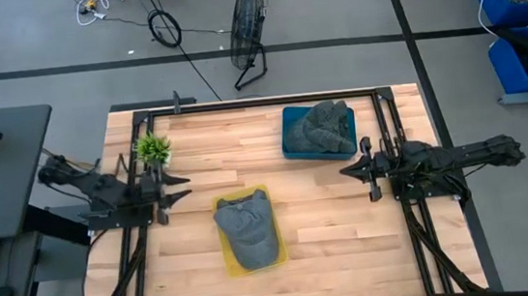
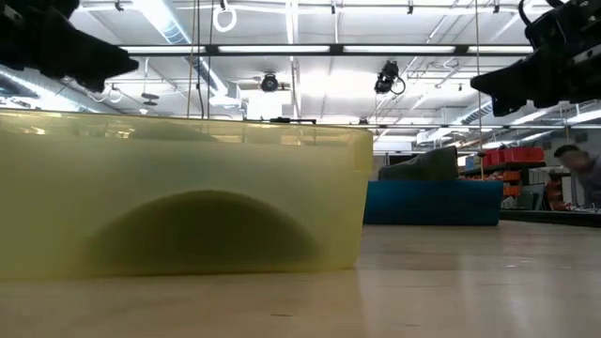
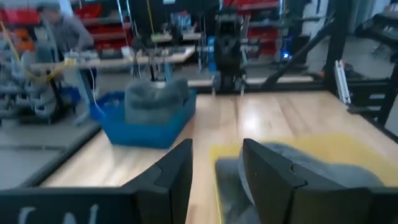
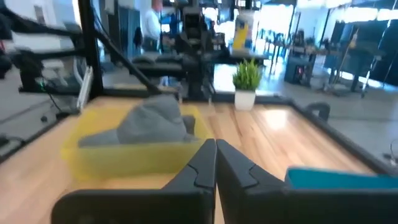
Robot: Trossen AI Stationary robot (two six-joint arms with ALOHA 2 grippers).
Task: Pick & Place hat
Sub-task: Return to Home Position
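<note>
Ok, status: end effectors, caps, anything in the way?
Left end effector open, empty. Right end effector shut, empty. Gray cap in yellow bin, dark gray cap in blue bin. No obstruction.

A light wooden surface (image 1: pixel 348 218) with a black frame around it is carrying three things. A yellow bin (image 1: pixel 227 264) is sitting near the middle. A blue bin (image 1: pixel 290 134) is resting toward the right and closer to the far edge, well apart from the yellow one. A small potted plant (image 1: pixel 153 149) is standing upright near the left side, just beside the frame.
</note>
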